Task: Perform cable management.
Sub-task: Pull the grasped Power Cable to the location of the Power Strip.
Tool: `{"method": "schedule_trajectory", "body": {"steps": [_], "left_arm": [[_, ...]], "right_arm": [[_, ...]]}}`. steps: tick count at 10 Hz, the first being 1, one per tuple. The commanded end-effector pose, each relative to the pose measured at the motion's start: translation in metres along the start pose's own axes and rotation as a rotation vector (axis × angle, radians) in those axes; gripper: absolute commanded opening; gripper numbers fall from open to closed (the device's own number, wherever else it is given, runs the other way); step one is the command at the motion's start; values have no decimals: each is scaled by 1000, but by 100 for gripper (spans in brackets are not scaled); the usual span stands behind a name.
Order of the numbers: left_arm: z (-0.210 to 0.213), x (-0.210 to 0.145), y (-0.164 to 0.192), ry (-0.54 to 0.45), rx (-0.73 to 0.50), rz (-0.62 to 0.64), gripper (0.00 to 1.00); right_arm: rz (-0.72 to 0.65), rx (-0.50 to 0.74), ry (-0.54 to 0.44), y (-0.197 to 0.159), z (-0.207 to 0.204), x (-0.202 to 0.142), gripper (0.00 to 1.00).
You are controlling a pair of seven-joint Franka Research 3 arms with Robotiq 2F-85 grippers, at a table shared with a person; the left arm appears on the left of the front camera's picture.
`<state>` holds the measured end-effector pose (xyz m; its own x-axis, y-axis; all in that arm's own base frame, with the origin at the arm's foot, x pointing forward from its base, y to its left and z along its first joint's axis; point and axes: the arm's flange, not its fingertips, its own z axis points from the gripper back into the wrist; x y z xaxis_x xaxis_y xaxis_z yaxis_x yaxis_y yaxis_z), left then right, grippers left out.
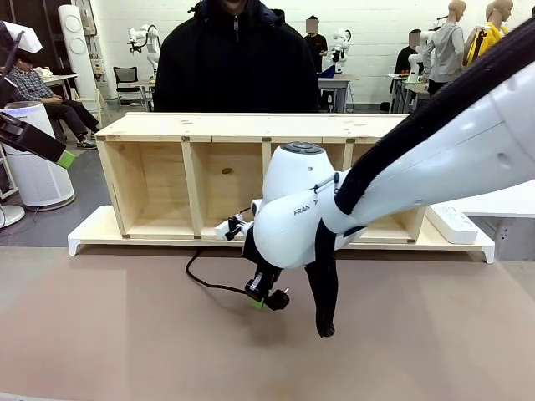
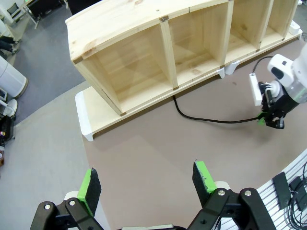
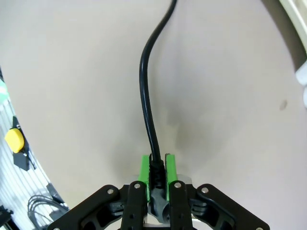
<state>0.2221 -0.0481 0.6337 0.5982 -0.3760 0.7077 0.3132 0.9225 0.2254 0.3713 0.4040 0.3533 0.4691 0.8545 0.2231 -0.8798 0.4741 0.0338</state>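
The thin black cable (image 1: 209, 284) lies on the brown table, running from the foot of the wooden shelf (image 1: 226, 167) to my right gripper (image 1: 266, 296). That gripper is shut on the cable's end just behind the small black plug (image 1: 281, 299), low over the table. In the right wrist view the cable (image 3: 146, 81) leads away from between the green pads of the right gripper (image 3: 157, 167). My left gripper (image 2: 146, 181) is open and holds nothing, high above the table's left part. From there the cable (image 2: 211, 120) and the right gripper (image 2: 271, 120) show far off.
A long wooden shelf (image 2: 144, 62) with several open bays stands on a white-edged base across the far side. A person in black (image 1: 234, 58) stands behind it. A white power strip (image 1: 451, 221) lies on the base at the right. Bare brown table (image 1: 125, 334) spreads in front.
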Motion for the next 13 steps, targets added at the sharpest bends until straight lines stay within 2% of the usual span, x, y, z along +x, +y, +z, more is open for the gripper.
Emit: {"method": "schedule_trajectory", "body": {"steps": [1,7,11,13], "left_arm": [[-1,2,0,-9,4,0,100],[-1,2,0,-9,4,0,100],[-1,2,0,-9,4,0,100],[-1,2,0,-9,4,0,100]], "right_arm": [[-116,-28,-21,5,17,-36,16],[-423,-122,-2,6,55,-137,16],[-577,-179,-68,12,80,-204,16],[-560,-213,-106,16,81,-213,16]]}}
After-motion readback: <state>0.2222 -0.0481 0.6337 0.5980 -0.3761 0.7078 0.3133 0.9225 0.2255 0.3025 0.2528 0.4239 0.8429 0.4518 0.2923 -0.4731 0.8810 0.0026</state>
